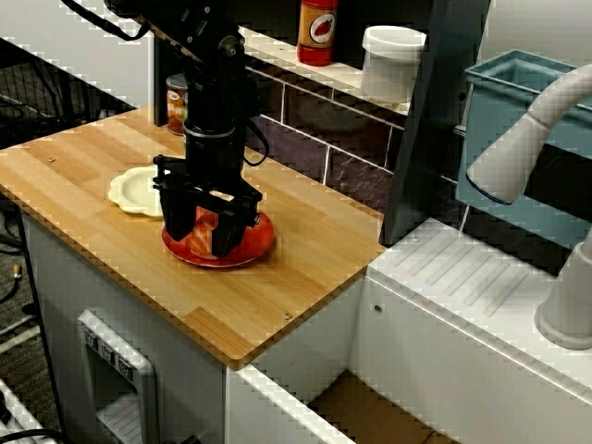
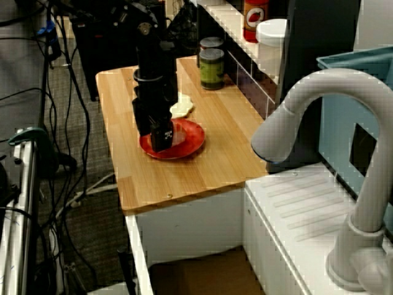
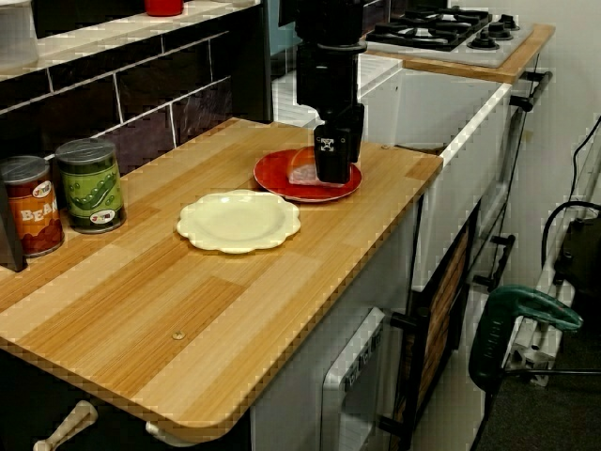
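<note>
My gripper (image 1: 203, 239) is down on a red plate (image 1: 256, 246) near the middle of the wooden counter (image 1: 305, 268). Its two black fingers stand on either side of an orange-pink piece of food with pale stripes (image 1: 204, 229), which fills the gap between them. From the sink-side view the gripper (image 2: 161, 142) covers most of the piece (image 2: 178, 133) on the red plate (image 2: 194, 140). From the counter's far end, the piece (image 3: 302, 167) sticks out to the left of the gripper (image 3: 333, 171). An empty pale yellow plate (image 3: 238, 221) lies right beside the red plate (image 3: 272, 176).
Two cans, one red (image 3: 28, 207) and one green (image 3: 91, 185), stand against the tiled wall. A red bottle (image 1: 317, 30) and a white tub (image 1: 392, 60) sit on the shelf above. A white sink with a grey faucet (image 2: 307, 104) adjoins the counter.
</note>
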Robot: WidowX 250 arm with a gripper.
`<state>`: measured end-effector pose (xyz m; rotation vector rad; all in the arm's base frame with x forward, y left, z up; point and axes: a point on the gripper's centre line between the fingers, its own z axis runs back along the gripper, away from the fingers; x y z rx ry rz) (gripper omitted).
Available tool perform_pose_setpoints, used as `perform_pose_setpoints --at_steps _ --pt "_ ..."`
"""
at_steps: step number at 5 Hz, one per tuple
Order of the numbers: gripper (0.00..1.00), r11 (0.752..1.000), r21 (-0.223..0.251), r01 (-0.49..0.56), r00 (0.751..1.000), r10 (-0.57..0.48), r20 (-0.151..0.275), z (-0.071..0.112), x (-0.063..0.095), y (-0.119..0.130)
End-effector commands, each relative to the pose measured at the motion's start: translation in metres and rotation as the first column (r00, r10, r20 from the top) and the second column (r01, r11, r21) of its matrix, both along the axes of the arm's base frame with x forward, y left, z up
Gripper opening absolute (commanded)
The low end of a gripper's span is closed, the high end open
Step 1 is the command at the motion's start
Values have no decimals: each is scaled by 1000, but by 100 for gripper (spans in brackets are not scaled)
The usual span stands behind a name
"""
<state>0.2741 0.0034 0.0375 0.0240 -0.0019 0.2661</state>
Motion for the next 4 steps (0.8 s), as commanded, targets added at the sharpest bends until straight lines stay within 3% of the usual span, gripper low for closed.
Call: perform_pose_setpoints --at_steps 1,4 --pt "100 999 -32 -20 999 21 44 21 4 12" --pt "100 986 -134 -102 991 112 74 62 4 54"
